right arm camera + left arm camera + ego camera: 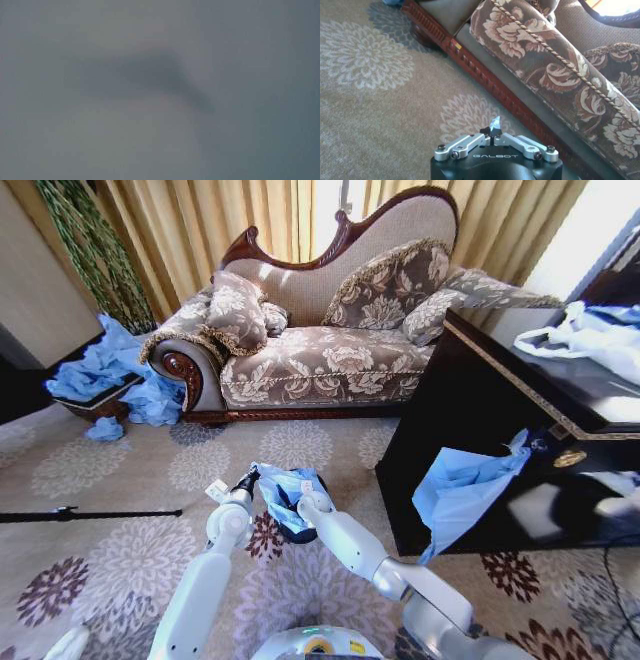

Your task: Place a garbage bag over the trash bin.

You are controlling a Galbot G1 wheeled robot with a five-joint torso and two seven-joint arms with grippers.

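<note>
Where floral carpet (120, 560) spreads, a sofa (330, 330) stands.

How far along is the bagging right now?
Partly done: the garbage bag is draped over the trash bin on the carpet. In hand: the left gripper pinches the bag's edge; the right gripper is at the bag. Left: seating it around the rim.

Garbage bag (285, 492) over trash bin (300, 532), before sofa (330, 360)
</note>
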